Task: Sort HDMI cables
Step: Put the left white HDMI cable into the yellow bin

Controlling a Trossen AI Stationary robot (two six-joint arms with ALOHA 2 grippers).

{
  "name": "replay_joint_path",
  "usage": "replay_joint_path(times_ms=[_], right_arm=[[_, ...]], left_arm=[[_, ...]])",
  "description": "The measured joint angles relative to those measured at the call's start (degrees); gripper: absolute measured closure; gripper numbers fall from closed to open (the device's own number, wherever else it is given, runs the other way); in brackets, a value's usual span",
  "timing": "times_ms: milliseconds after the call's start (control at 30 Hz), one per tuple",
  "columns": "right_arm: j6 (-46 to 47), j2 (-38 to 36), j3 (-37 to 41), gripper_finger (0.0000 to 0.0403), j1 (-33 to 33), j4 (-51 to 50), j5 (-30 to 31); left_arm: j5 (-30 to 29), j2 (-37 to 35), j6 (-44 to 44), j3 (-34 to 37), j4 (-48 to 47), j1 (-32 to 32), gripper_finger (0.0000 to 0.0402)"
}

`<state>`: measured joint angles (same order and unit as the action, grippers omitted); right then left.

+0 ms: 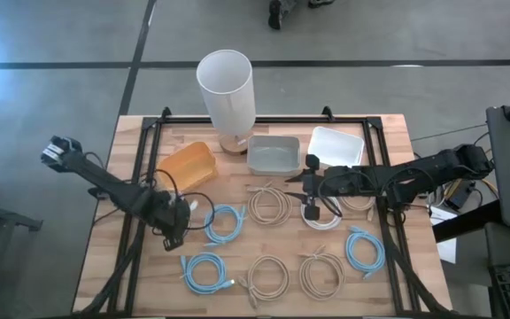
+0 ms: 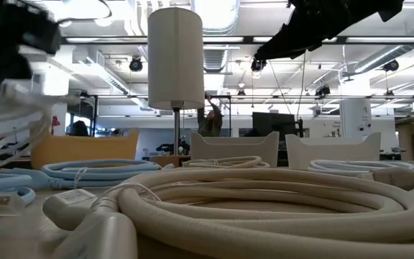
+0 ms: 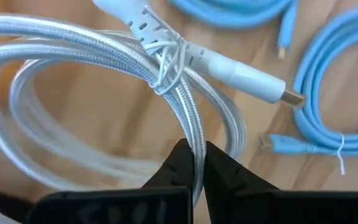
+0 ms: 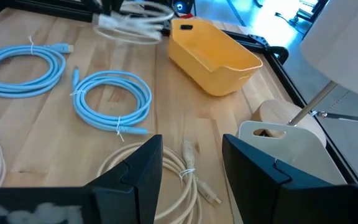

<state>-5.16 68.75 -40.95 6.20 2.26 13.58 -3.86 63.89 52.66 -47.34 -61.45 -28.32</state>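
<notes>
Beige cable [image 2: 279, 205] lying nearest; left gripper [image 3: 192, 163] pinching a white cable [image 3: 73, 68] near the bench's left edge, probably needing carrying to a tray, while the right gripper [image 4: 191, 165] is hovering spread mid-bench.

No readable text, label, brand, number or sign showed anywhere I could see — not on the cables, the trays, the tall white cylinder or the table. The room behind the table held screens and fittings, but nothing on them was legible.
</notes>
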Motion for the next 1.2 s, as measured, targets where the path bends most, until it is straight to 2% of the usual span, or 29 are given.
replay_joint_path(times_ms=[100, 300, 367, 533, 767, 833, 967, 1100, 1200], right_arm=[[0.0, 0.0, 0.0, 0.0239, 0.0, 0.0, 0.0], [0.0, 0.0, 0.0, 0.0239, 0.0, 0.0, 0.0], [0.0, 0.0, 0.0, 0.0239, 0.0, 0.0, 0.0], [0.0, 0.0, 0.0, 0.0239, 0.0, 0.0, 0.0], [0.0, 0.0, 0.0, 0.0239, 0.0, 0.0, 0.0], [0.0, 0.0, 0.0, 0.0239, 0.0, 0.0, 0.0], [0.1, 0.0, 0.0, 0.0239, 0.0, 0.0, 0.0], [0.2, 0.0, 0.0, 0.0239, 0.0, 0.1, 0.0], [1.0, 0.0, 0.0, 0.0239, 0.0, 0.1, 0.0]], left_arm=[[-4.0, 0.0, -0.7, -4.1, -3.1, 0.1, 0.0389], [-6.6, 0.0, -3.3, -8.9, -3.3, 0.1, 0.0389], [-11.0, 0.0, -6.1, -9.7, -3.2, 0.2, 0.0389], [-27.0, 0.0, -11.9, -10.2, -3.5, 2.2, 0.0388], [-37.5, 0.0, -14.9, -10.2, -3.8, 8.3, 0.0388], [-37.4, 0.0, -14.1, -10.2, -3.8, 10.3, 0.0388], [-33.1, 0.0, -9.0, -9.7, -3.7, 13.5, 0.0388], [-40.3, 0.5, -2.7, -6.6, -3.4, 14.0, 0.0388], [-41.3, 1.0, 1.4, -3.8, -0.9, 15.4, 0.0388]])
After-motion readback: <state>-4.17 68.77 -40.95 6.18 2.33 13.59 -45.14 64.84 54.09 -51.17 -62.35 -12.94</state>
